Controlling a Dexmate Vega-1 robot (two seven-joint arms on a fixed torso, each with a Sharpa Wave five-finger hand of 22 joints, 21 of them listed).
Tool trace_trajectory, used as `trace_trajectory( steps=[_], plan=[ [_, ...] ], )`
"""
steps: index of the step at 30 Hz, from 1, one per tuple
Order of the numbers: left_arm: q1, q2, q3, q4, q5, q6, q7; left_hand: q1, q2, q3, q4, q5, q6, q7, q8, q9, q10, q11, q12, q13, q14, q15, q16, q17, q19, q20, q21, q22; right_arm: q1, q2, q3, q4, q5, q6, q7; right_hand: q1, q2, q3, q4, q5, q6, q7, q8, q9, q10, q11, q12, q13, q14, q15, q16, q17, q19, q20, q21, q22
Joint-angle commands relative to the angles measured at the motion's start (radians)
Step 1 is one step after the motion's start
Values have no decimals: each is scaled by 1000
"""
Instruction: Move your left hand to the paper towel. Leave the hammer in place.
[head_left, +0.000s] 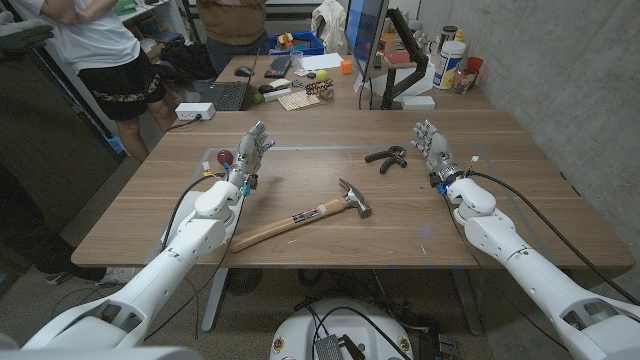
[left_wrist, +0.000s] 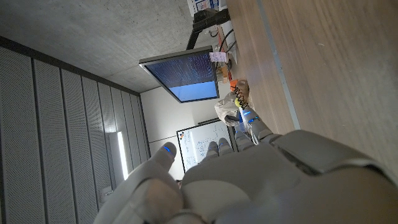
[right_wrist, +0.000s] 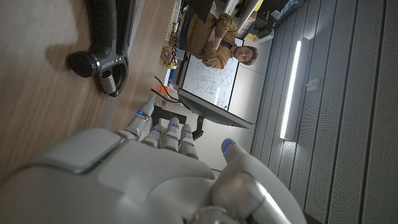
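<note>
A hammer (head_left: 300, 220) with a wooden handle lies on the wooden table (head_left: 330, 130) near its front edge, its steel head (head_left: 355, 197) pointing to the right. My left hand (head_left: 250, 150) stands behind and to the left of the handle, fingers forward and apart, holding nothing and clear of the hammer. In the left wrist view the palm side of my left hand (left_wrist: 249, 180) shows over the table top (left_wrist: 329, 74). My right hand (head_left: 432, 148) stands at the right side, fingers forward and empty; the right wrist view shows its palm side.
A black hand-grip exerciser (head_left: 388, 157) (right_wrist: 106, 37) lies just left of my right hand. A small red ball (head_left: 224, 158) sits by my left hand. Behind the table stand a cluttered desk with a monitor (head_left: 365, 40) and two people (head_left: 100, 50).
</note>
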Motion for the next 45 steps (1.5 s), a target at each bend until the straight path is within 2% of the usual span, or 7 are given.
trace_trajectory(
  steps=[1,8,19,28,45],
  plan=[
    [33,-111,-141,-14,135,68,-74,-1,90,5,0,5,-153,-4,5,3,-98,-6,7,5,-184,-63,7,2,-195,-81,6,2,-25,93,121,0,-107,-55,72,1,87,5,-1,4,7,1,6,3,7,-1,4,3,-5,-38,7,3,-68,-114,8,4],
    [50,-154,-207,-40,206,98,-111,1,92,6,-1,5,-154,-7,4,3,-99,-7,6,5,-186,-64,6,1,-196,-81,4,2,-27,138,170,7,-158,-74,111,1,87,4,-1,4,8,0,6,3,7,-2,4,3,-5,-38,7,3,-68,-114,5,4],
    [76,-180,-262,-89,292,123,-137,9,92,11,-7,6,-156,-10,4,3,-102,-11,5,4,-188,-63,4,-1,-199,-76,0,1,-29,179,215,12,-202,-87,147,0,86,2,0,4,6,1,6,3,6,0,3,3,-4,-37,7,3,-65,-113,-1,4],
    [97,-179,-281,-132,349,126,-137,28,82,19,-20,8,-160,-13,4,3,-106,-11,4,4,-191,-61,1,-5,-205,-71,-7,0,-34,192,238,8,-221,-91,163,0,86,1,1,4,6,0,6,3,7,-1,3,3,-5,-37,6,3,-64,-114,-5,5],
    [119,-169,-301,-182,397,135,-131,43,78,25,-27,9,-167,-13,2,3,-117,-10,1,4,-200,-60,-3,-7,-214,-70,-15,0,-39,203,254,2,-239,-97,175,0,88,-1,2,4,7,0,6,3,8,-3,3,3,-4,-37,6,3,-60,-113,-15,5]
  ],
)
